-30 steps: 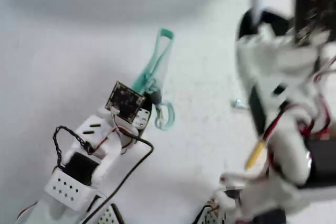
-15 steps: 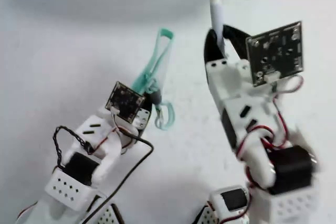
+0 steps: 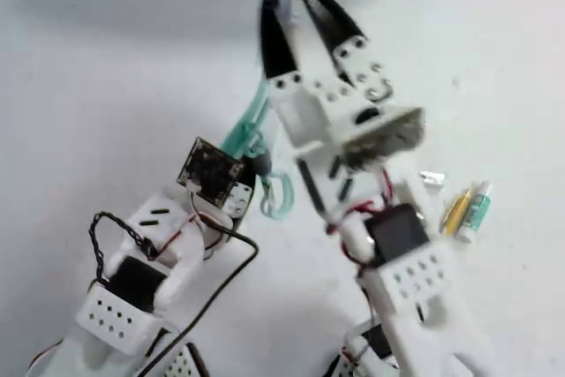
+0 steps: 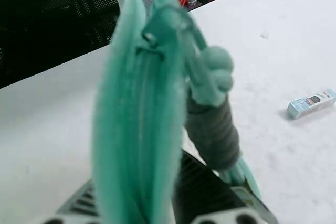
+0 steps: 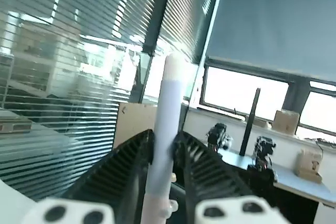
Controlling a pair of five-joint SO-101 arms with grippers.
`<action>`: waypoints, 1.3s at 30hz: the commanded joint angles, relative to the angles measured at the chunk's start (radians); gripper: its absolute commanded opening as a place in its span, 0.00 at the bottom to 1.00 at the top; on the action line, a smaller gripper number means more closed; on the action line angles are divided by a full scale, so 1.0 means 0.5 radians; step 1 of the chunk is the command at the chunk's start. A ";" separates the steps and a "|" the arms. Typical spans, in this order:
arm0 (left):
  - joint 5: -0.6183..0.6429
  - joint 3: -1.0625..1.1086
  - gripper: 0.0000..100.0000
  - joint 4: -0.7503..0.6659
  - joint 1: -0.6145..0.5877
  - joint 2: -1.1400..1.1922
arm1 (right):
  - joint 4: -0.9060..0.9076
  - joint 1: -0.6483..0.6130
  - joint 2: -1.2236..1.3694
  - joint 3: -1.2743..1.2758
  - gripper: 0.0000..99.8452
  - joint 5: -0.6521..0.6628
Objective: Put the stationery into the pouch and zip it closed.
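Two grippers, each clamped on something.
Left gripper [image 3: 254, 163] pinches the translucent teal zip pouch [image 3: 240, 134] on the white table [image 3: 106, 68]; right gripper [image 3: 284, 4] clasps a white cylindrical pen [image 5: 165, 119] over it.

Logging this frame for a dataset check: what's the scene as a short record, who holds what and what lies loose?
Left gripper: shut on green pouch, held on edge
Right gripper: shut on white pen, by the pouch's far end
Loose on table: yellow stick, teal tube, side by side
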 commanded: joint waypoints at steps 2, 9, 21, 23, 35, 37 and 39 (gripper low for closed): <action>-0.028 -0.012 0.02 -0.025 -0.029 0.035 | -0.293 -0.057 0.281 -0.012 0.02 0.046; -0.028 -0.012 0.02 -0.025 -0.029 0.035 | -0.453 0.048 0.453 -0.009 0.02 0.037; -0.025 -0.012 0.02 -0.028 -0.035 0.035 | -0.097 0.146 -0.272 0.595 0.02 -0.209; -0.025 -0.012 0.02 -0.028 -0.035 0.035 | 0.066 0.146 -0.425 0.598 0.02 -0.212; -0.021 -0.009 0.02 -0.028 -0.106 0.035 | 0.812 0.173 -0.005 0.061 0.02 -0.203; -0.021 -0.009 0.02 -0.028 -0.106 0.035 | 0.968 0.183 0.149 -0.144 0.02 -0.209; -0.021 -0.009 0.02 -0.028 -0.106 0.035 | 1.192 0.183 0.284 -0.365 0.08 -0.224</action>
